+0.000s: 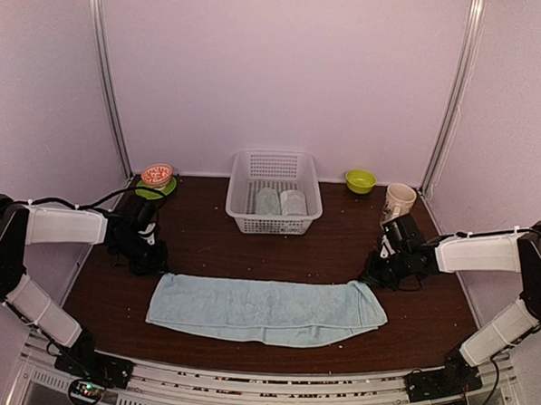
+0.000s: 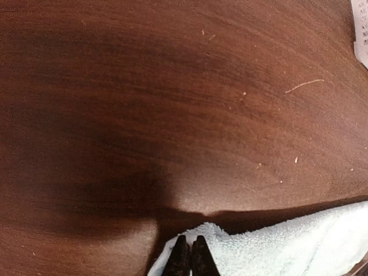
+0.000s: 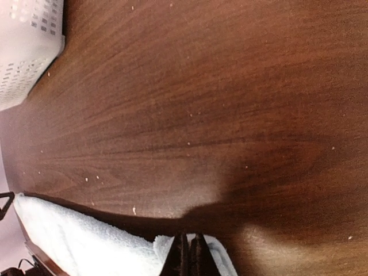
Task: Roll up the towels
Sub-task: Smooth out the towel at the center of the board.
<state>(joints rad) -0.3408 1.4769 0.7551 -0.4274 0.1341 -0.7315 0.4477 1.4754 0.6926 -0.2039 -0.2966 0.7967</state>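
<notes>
The large light blue towel [image 1: 265, 309] lies spread out in a long folded strip across the near part of the table. My left gripper [image 1: 155, 267] is shut on its far left corner; the left wrist view shows the closed fingertips [image 2: 190, 256] on the terry cloth [image 2: 287, 247]. My right gripper [image 1: 368, 278] is shut on the far right corner; in the right wrist view the fingertips [image 3: 190, 256] pinch a folded-up bit of towel [image 3: 75, 236]. A pale green towel [image 1: 269, 201] and a greyish-white towel [image 1: 293, 202] sit rolled in the basket.
The white lattice basket [image 1: 274, 225] stands at the back centre. Its edge shows in the left wrist view [image 2: 362, 34] and the right wrist view [image 3: 23, 46]. A green plate with an orange bowl [image 1: 156, 180] is back left. A green bowl [image 1: 361, 180] and a mug [image 1: 398, 202] are back right.
</notes>
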